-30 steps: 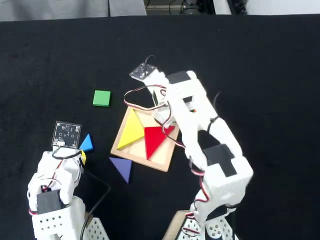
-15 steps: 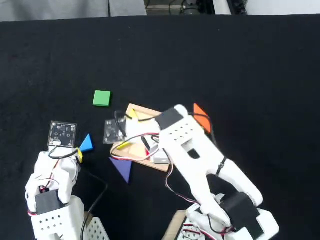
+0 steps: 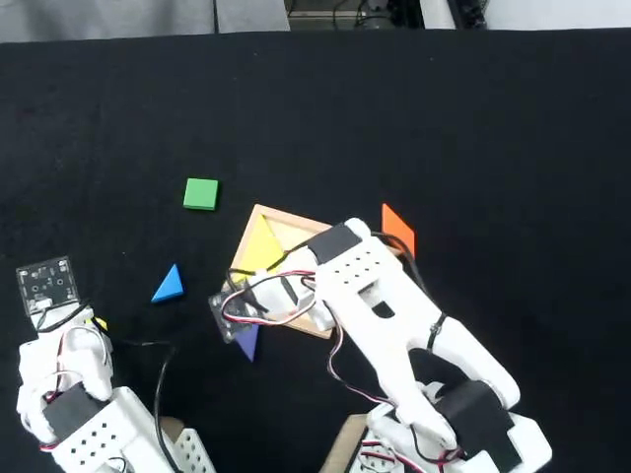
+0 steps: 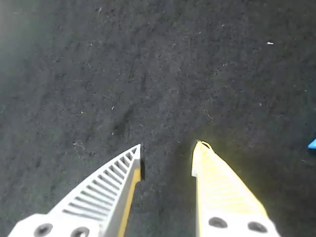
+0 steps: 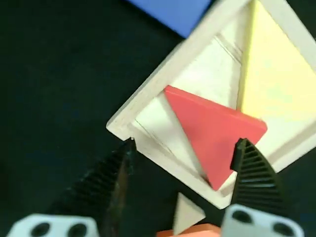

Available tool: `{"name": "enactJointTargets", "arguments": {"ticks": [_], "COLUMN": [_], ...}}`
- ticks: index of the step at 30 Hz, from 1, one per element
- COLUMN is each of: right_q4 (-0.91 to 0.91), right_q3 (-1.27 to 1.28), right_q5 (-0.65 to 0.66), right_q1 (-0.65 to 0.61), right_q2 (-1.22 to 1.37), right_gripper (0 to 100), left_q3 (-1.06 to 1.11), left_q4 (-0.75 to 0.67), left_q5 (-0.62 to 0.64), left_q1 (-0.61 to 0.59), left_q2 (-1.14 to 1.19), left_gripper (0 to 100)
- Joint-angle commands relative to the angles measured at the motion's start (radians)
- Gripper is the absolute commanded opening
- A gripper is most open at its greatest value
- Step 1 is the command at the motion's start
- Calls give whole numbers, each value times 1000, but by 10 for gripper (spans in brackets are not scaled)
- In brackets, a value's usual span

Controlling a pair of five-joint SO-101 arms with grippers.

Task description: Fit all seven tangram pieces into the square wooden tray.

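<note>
Right pincer point(image 5: 186, 144) hangs open above the square wooden tray point(image 5: 158, 79), which holds a red triangle point(image 5: 212, 133) and a yellow triangle point(image 5: 276, 84). The violet triangle point(image 3: 246, 342) lies just beside the tray but the red one is probably next. Centre the jaws across its edges and avoid nudging the tray.

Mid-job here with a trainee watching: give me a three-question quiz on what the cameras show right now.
1. True or false: the green square lies inside the wooden tray.
2. Which pieces lie in the tray? A) the yellow triangle and the red triangle; B) a blue and an orange piece; C) a green and a purple piece.
3. Are the fingers of the right gripper open or shut?
Key: 1 false; 2 A; 3 open.
</note>
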Motion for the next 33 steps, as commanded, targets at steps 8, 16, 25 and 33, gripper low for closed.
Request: {"name": "enactJointTargets", "arguments": {"ticks": [8, 16, 25, 33], "right_q4": [-324, -427, -500, -499], "right_q3": [168, 226, 183, 134], "right_q5": [206, 236, 143, 5], "right_q1": [-11, 3, -12, -14], "right_q2": [-45, -18, 130, 97], "right_gripper": [310, 310, 80, 43], "left_q3": [21, 21, 21, 21], "left_q4": [11, 11, 11, 12], "left_q5": [5, 5, 5, 5], "left_q1": [-10, -8, -8, 13], "left_q2": [-9, -9, -9, -9], "left_gripper": [181, 181, 181, 181]}}
